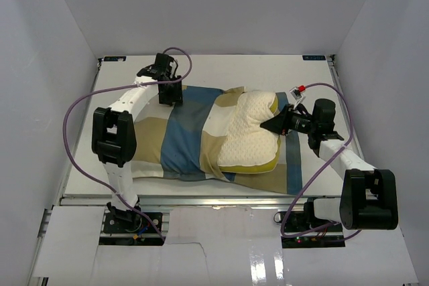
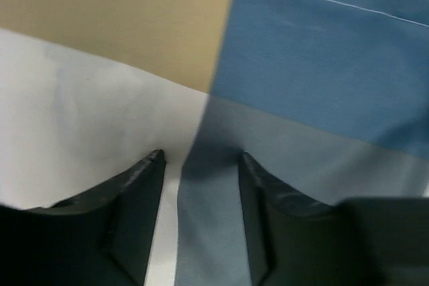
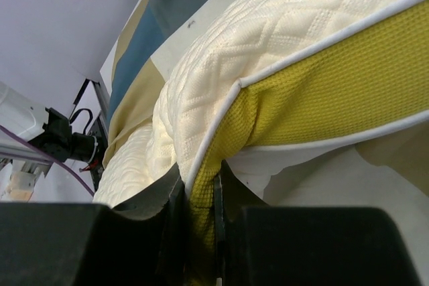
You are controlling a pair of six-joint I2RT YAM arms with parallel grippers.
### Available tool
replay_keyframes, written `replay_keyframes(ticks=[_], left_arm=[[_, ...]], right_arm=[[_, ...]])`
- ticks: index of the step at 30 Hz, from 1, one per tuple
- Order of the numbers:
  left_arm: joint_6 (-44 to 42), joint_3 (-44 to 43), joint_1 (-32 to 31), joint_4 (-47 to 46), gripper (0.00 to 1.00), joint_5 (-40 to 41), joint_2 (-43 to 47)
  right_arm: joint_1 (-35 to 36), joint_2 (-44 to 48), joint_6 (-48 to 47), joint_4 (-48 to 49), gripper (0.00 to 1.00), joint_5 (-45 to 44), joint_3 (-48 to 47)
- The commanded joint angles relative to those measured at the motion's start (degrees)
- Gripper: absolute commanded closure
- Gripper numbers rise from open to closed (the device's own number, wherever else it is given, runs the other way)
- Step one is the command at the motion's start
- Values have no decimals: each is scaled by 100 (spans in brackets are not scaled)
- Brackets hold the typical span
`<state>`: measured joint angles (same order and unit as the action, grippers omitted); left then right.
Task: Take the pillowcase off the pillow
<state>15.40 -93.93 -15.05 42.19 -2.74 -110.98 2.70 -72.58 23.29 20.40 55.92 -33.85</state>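
The right hand point(image 3: 198, 199) is pinched narrow on the yellow mesh edge of the thick cream quilted pillow point(image 3: 268, 51), with the white piped seam rising from between its jaws. The left hand point(image 2: 201, 192) has its jaws apart over the checked tan, blue and white cloth pillowcase point(image 2: 301, 65). The cloth lies flat in the gap and, as far as that view shows, nothing is caught. The pillow's bare half sits just ahead of the right hand. The rest is sheathed in the pillowcase, which runs away from it to the left hand at the far end of the white bench point(image 1: 221, 65). The main risk is probably at the left hand. Closing on flat cloth may take only a skim that slips under a pull, while biting deep may catch the pillow inside, so the two hands would only fight each other. The right hand's hold on soft edging could also slip off, or the pillow could buckle and jam at the case's mouth.
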Motion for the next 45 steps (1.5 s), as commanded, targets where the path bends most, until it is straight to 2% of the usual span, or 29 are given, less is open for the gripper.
replay_keyframes(ticks=[1,4,5,7,10,14,20,23,29,30,33,35,36,37,38,40,42,43,44,45], left_arm=[[-46,-178,55,315,45,714,-134],[-54,-292,55,473,66,740,-406],[-37,-301,46,500,83,784,-468],[16,-389,46,605,100,1072,-504],[95,-555,55,658,100,1529,-443],[288,-688,186,658,100,2295,-135],[771,-662,870,518,100,2321,269],[886,-381,1240,221,100,2007,506],[930,50,1496,43,100,2296,727],[939,102,1705,35,100,2270,735],[904,199,1725,-36,100,2086,788],[729,296,1733,-254,100,676,876],[632,349,1707,-299,92,61,972],[657,393,1681,-273,58,-728,1025],[727,497,1602,-264,41,-823,1121],[1033,831,1313,-378,22,-441,1744],[1280,1822,987,-711,18,-184,2384],[1612,2252,873,-1191,17,-183,3154],[1746,3187,515,-1492,16,-183,3544],[1913,3614,259,-1721,15,-70,3922]], right_arm=[[20,-11,88,465,92,-64,1],[20,76,88,465,92,-143,53],[11,112,88,456,92,-195,62],[-32,217,97,456,92,-239,115],[-190,393,228,377,92,-467,176],[-831,1165,343,132,92,-994,510],[-1438,1790,299,-221,92,-960,546],[-1606,2045,395,-221,92,-1091,607],[-1843,2581,440,-396,92,-1592,590],[-1904,2625,483,-405,92,-1637,598],[-1913,2740,597,-353,92,-1681,625],[-1905,2574,738,-161,92,-1324,668],[-1896,2503,843,93,92,-1234,695],[-1852,2346,1044,252,92,-1163,747],[-1826,2284,1098,358,92,-1136,809],[-1694,2126,1160,473,92,-1215,853],[-1563,2002,1239,578,92,-1373,880],[-1518,1854,1283,622,92,-1469,862],[-1474,1748,1310,614,92,-1722,827],[-1344,1634,1327,623,92,-1838,757]])
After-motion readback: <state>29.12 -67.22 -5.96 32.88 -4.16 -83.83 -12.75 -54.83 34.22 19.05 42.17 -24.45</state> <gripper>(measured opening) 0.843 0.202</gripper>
